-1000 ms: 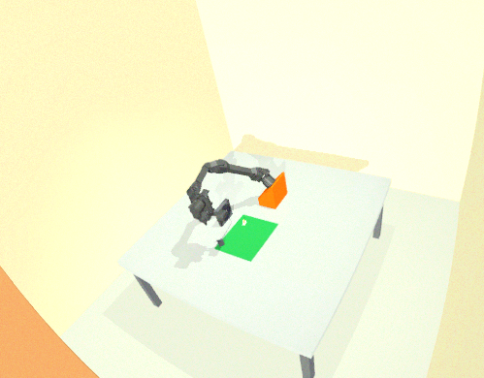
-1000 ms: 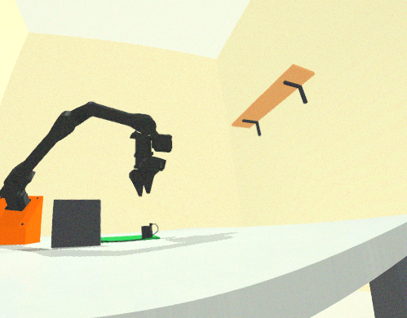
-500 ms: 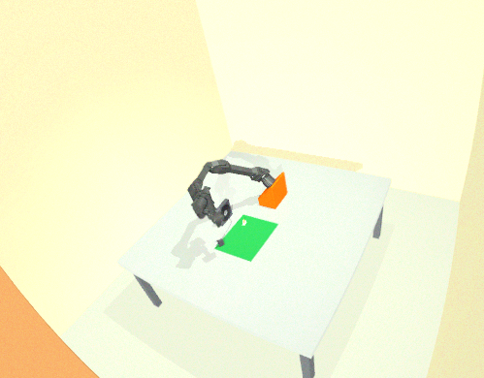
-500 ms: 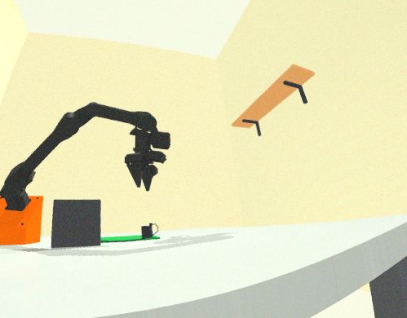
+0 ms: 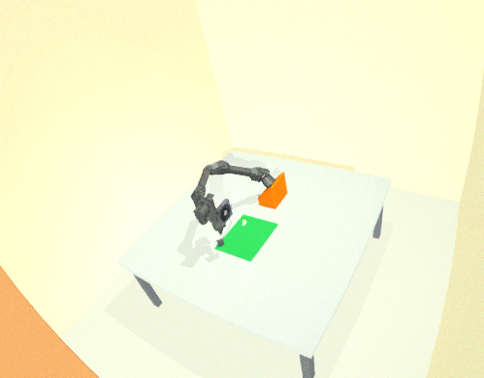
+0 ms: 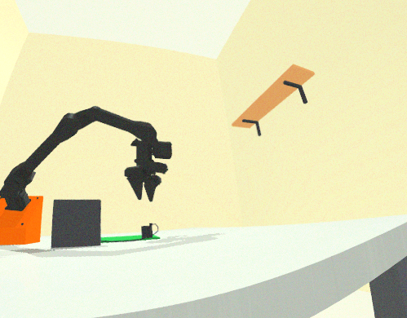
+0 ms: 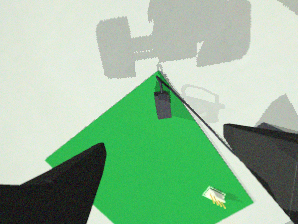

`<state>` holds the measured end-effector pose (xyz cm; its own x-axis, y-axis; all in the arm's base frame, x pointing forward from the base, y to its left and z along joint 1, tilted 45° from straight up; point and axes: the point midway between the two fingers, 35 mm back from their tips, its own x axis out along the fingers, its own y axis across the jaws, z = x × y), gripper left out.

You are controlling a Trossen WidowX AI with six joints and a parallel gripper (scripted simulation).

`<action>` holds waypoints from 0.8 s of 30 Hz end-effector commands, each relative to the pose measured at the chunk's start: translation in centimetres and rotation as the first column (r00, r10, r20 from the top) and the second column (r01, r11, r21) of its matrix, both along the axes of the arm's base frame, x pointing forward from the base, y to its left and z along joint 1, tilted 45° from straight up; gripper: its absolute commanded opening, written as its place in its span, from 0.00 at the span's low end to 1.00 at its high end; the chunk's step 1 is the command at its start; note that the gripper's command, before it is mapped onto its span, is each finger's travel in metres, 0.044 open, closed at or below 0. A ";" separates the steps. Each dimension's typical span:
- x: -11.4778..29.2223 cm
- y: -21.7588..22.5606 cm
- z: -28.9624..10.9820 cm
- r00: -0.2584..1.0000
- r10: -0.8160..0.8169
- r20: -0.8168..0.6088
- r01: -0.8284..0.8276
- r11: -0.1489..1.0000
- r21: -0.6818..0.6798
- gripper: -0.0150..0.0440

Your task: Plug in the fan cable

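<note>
We note the gripper (image 6: 145, 188) spread wide, grasping nothing, hanging above the green board (image 7: 150, 155). The plug (image 7: 163, 104) stands at the board's corner, the one next to the header's; its long axis is upright in the exterior view, cable (image 7: 192, 107) running off its top along the board's edge. The header lies at the neighbouring corner. Beyond the board: the fan (image 6: 76, 223), then the orange base (image 6: 32, 220).

Bright green board (image 7: 145, 160) with a dark grey plug (image 7: 163, 104) and a white, yellow-pinned header (image 7: 216, 195); black fan (image 6: 76, 223); orange arm base (image 6: 29, 220); white table (image 5: 300, 271); black pincer (image 6: 144, 188).
</note>
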<state>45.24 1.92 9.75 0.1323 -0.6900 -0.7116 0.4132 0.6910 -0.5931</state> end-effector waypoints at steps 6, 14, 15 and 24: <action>0.1 -4.8 -3.9 1.000 -0.014 -0.007 0.014 1.000 -0.012 1.00; 0.2 -5.3 -4.4 1.000 -0.014 -0.007 0.014 1.000 -0.012 1.00; 0.2 -5.4 -4.5 1.000 -0.014 -0.007 0.014 1.000 -0.012 1.00; 0.4 -6.4 -5.5 1.000 -0.014 -0.007 0.014 1.000 -0.013 1.00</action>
<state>45.70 -3.94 4.85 0.1228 -0.6972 -0.7063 0.4253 0.6800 -0.5973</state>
